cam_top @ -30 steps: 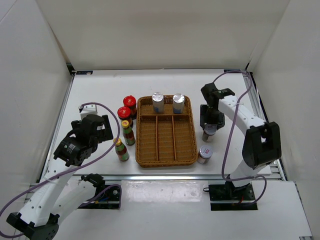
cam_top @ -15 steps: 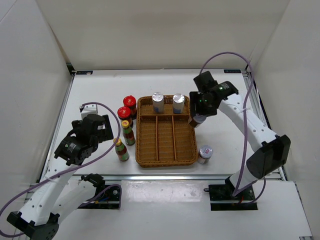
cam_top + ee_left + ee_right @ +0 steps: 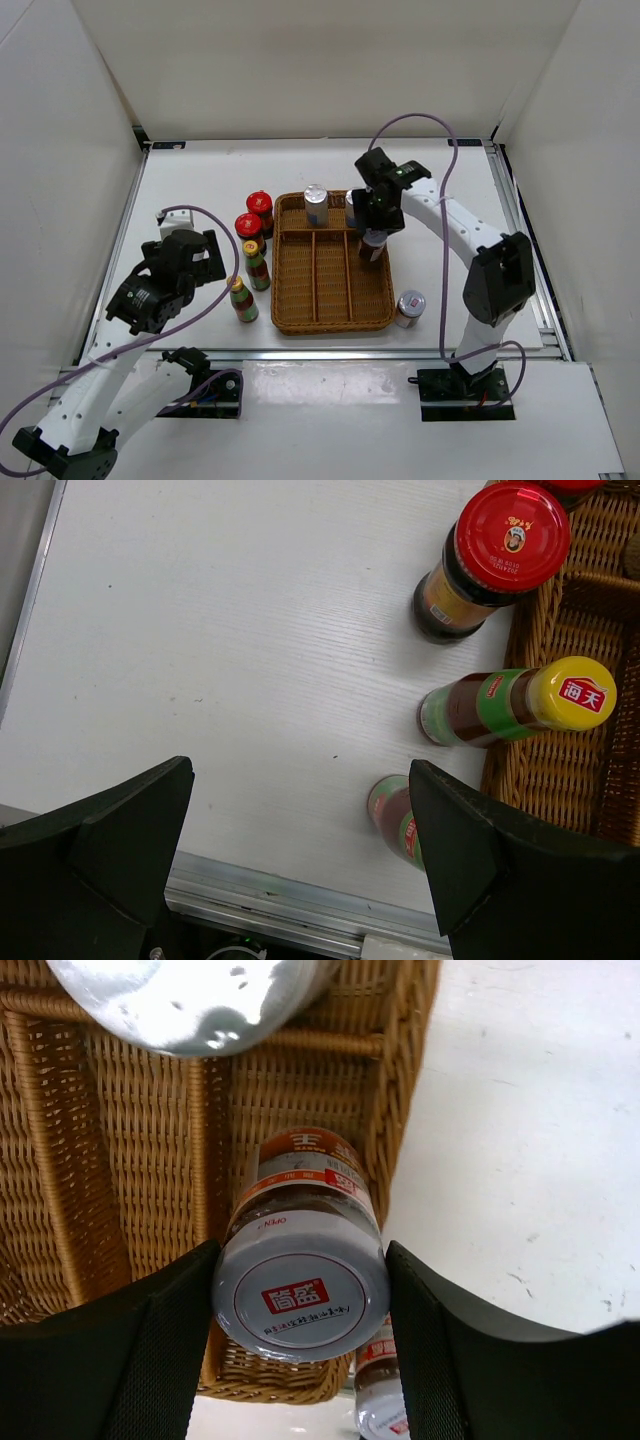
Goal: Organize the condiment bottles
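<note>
**Current state.** The right gripper (image 3: 373, 238) has its jaws closed on a silver-capped shaker (image 3: 300, 1295), gripped by the cap. The shaker hangs over the right-hand long compartment of the wicker tray (image 3: 318, 280), close to the tray's right wall. Whether its base touches the tray floor cannot be determined. The left gripper (image 3: 300, 840) hovers above the surface (image 3: 200, 630) with jaws wide open and empty. Beside it, a red-capped jar (image 3: 505, 535) and a yellow-capped bottle (image 3: 520, 705) stand outside the tray.

**Hazards.**
- Sideways drift may set the base on the tray's right wall, and the shaker would likely topple on release.
- The woven floor is uneven, so a release from height may tip the shaker.
- A neighbouring can (image 3: 316, 205) stands in the far compartment near the wrist, and a careless retreat could knock it.
</note>
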Controlling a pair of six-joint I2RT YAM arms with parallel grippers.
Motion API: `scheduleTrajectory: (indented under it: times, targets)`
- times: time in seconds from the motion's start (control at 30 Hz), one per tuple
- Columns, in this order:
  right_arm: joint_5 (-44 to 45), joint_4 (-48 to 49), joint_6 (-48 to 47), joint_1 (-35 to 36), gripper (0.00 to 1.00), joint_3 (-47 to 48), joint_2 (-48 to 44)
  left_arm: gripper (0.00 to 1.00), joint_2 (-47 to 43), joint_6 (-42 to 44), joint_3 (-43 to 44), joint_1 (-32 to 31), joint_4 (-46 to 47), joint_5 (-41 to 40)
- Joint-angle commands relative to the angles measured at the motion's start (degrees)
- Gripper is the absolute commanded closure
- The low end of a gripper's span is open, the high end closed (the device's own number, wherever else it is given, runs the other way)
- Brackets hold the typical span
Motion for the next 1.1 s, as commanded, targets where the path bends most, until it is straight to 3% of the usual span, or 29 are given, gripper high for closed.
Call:
scheduleTrajectory:
  times: [0.0,0.2,0.27,0.3,0.37,0.4,0.63,0.87,1.07]
  targets:
    - [-1.9,1.7,-0.8,0.3,0.92,1.4,3.1,0.01,-0.4,-0.2,-0.1,-0.2,0.5,-1.3]
    - [-2.5,2.2,0.5,0.3,0.92,-1.4,4.7,0.01,-0.4,-0.2,-0.1,-0.2,0.5,-1.3]
    - [-2.5,2.9,0.5,0.3,0.83,-2.6,4.1,0.01,0.1,-0.2,-0.1,-0.2,0.5,-1.3]
    - [-2.5,2.9,0.5,0.3,0.43,-2.6,4.1,0.01,0.1,-0.2,-0.1,-0.2,0.5,-1.3]
    - [-2.5,1.4,1.2,0.3,0.10,-2.6,3.5,0.01,0.7,-0.2,-0.1,-0.2,0.5,-1.3]
    - [-1.2,0.7,1.2,0.3,0.00,-2.0,2.6,0.01,0.7,-0.2,-0.1,-0.2,0.5,-1.3]
    - [9.2,-4.5,3.4,0.8,0.00,-3.5,-8.4,0.01,0.7,-0.2,-0.1,-0.2,0.5,-1.3]
    - [3.5,-3.0,3.4,0.3,0.00,-21.1,-23.3,0.01,1.8,-0.2,-0.1,-0.2,0.5,-1.3]
    - [0.9,-1.9,8.3,0.3,0.00,-34.1,-28.3,0.01,2.4,-0.2,-0.1,-0.2,0.5,-1.3]
